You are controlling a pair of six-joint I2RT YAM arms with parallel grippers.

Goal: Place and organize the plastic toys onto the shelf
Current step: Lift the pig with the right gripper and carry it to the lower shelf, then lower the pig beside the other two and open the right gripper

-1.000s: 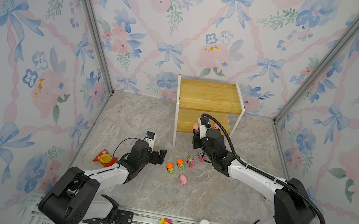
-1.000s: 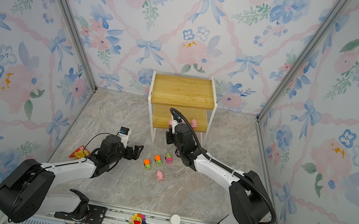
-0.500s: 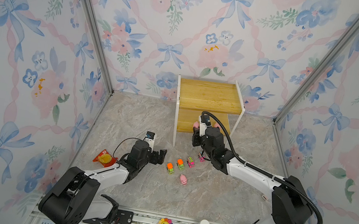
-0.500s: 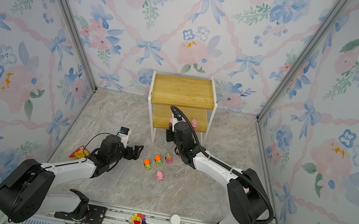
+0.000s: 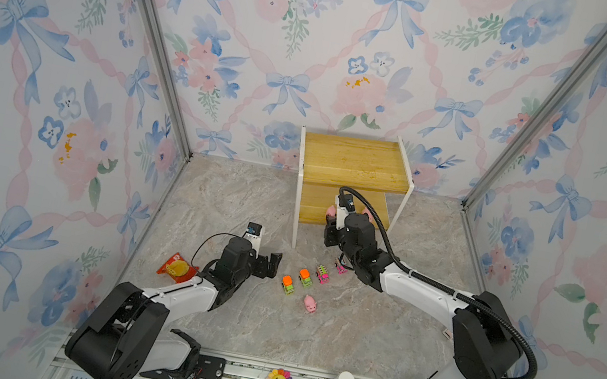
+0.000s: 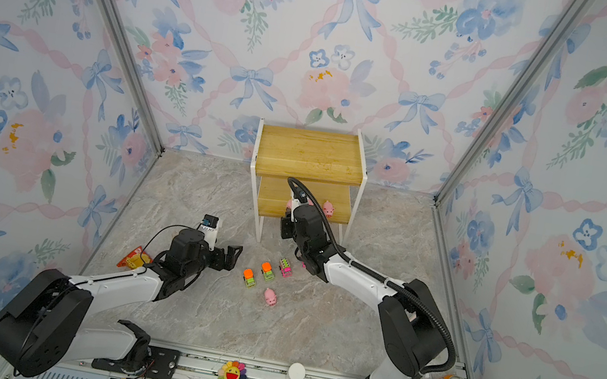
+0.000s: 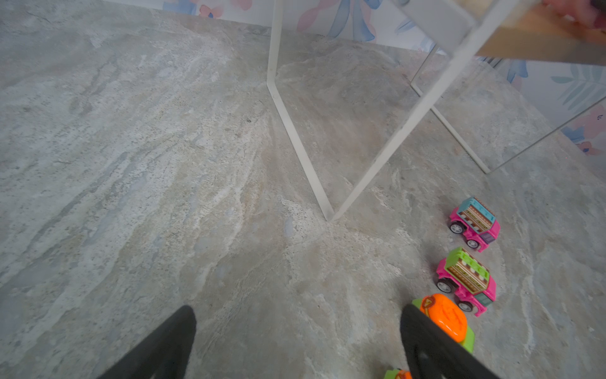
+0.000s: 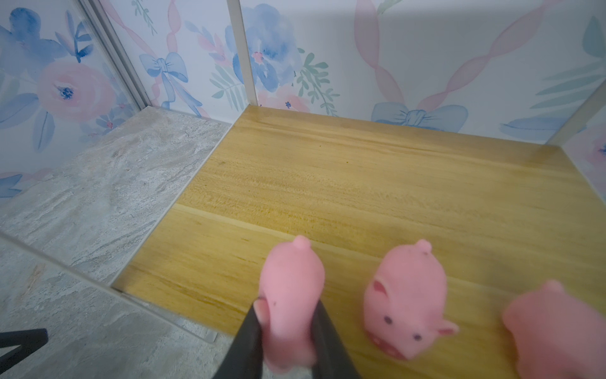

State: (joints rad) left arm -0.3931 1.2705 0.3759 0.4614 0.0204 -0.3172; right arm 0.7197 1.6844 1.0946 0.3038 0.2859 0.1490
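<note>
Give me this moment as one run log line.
right gripper: shut on pink toy pig | where: front edge of yellowish wooden lower shelf board | left gripper: open, beside orange-topped green toy car

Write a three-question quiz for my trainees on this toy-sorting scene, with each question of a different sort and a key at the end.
1. True or false: the left gripper is shut on a green car.
2. What does the right gripper hold at the front edge of the shelf's lower board?
A. a pink pig
B. a pink car
C. a snack packet
3. How many toy cars stand in the row on the tabletop?

Key
1. False: its jaws stand open with nothing between them.
2. A
3. Four: two green with orange tops and two pink.
</note>
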